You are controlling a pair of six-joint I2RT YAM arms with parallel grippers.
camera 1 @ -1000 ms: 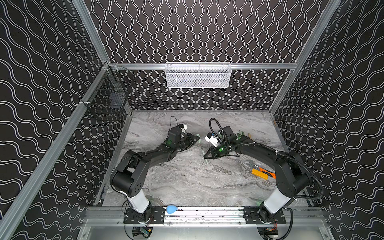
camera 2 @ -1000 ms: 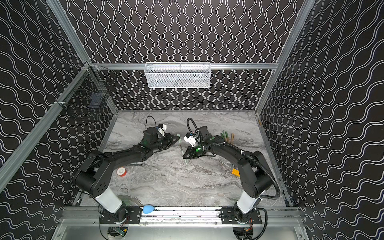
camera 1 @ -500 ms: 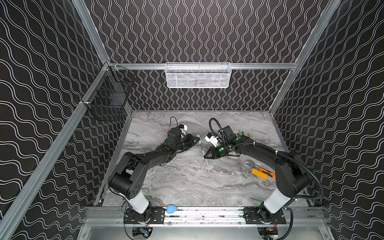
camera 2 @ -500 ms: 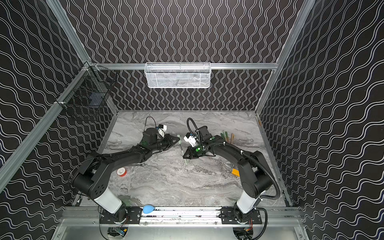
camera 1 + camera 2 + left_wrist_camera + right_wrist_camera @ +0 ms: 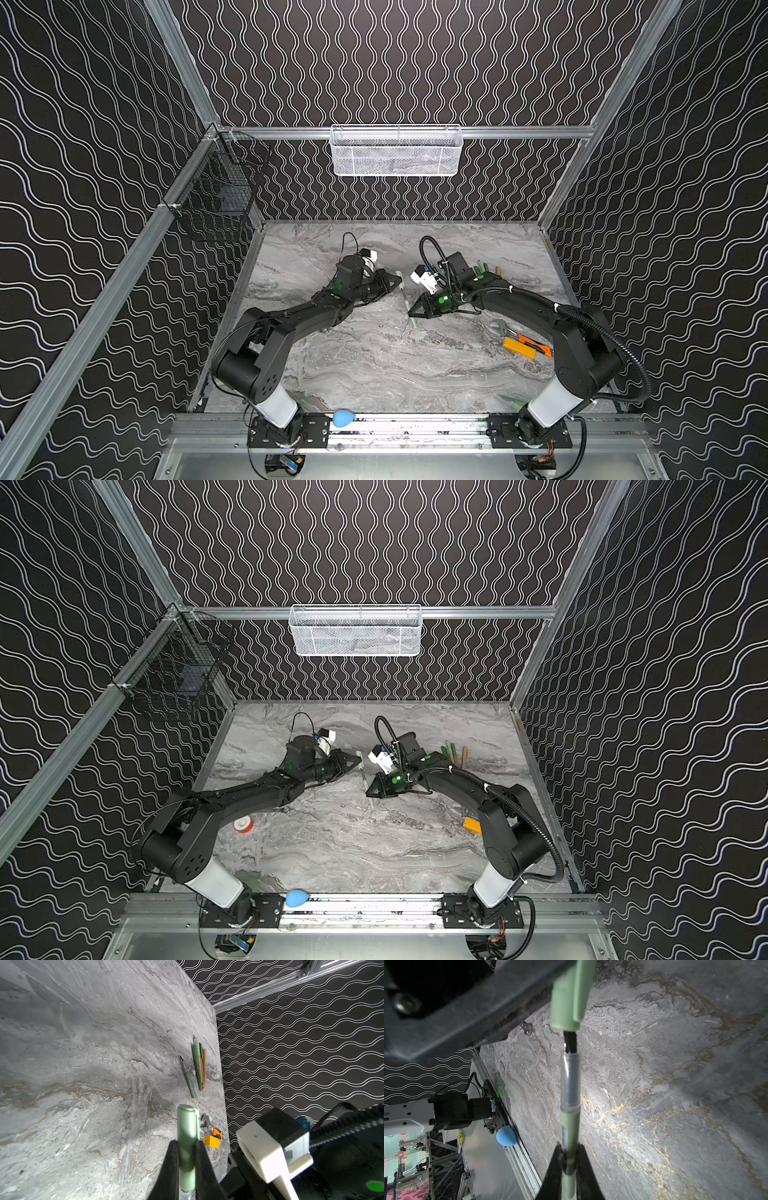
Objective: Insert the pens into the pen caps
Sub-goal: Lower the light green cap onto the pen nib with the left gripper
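Note:
My left gripper is shut on a pale green pen cap, held above the marble table near the middle in both top views. A pale green pen is clamped in my right gripper, which is shut on its body. The pen's dark tip sits at the cap's open mouth, in line with it. In a top view the pen runs between the left gripper and the right gripper. Several more pens lie side by side at the back right.
An orange utility knife and a silver wrench lie at the right under the right arm. A red and white tape roll sits by the left arm. A white basket and a black wire basket hang on the walls.
My left gripper with the cap has edged right towards the pen's tip. The right arm has hardly moved.

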